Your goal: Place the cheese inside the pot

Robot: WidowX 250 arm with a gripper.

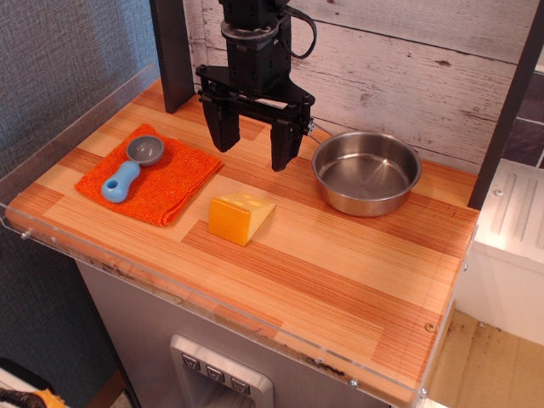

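The cheese, a yellow-orange wedge with holes on its paler top, sits on the wooden table near the middle. The pot, a round shiny steel pan, stands empty to the right and a little behind the cheese. My gripper hangs above the table just behind the cheese, its two black fingers spread wide apart with nothing between them. It is to the left of the pot and touches neither thing.
An orange cloth lies at the left with a grey-and-blue scoop on it. A clear acrylic rim runs along the table's front and left edges. A wood-plank wall stands behind, with dark posts at left and right.
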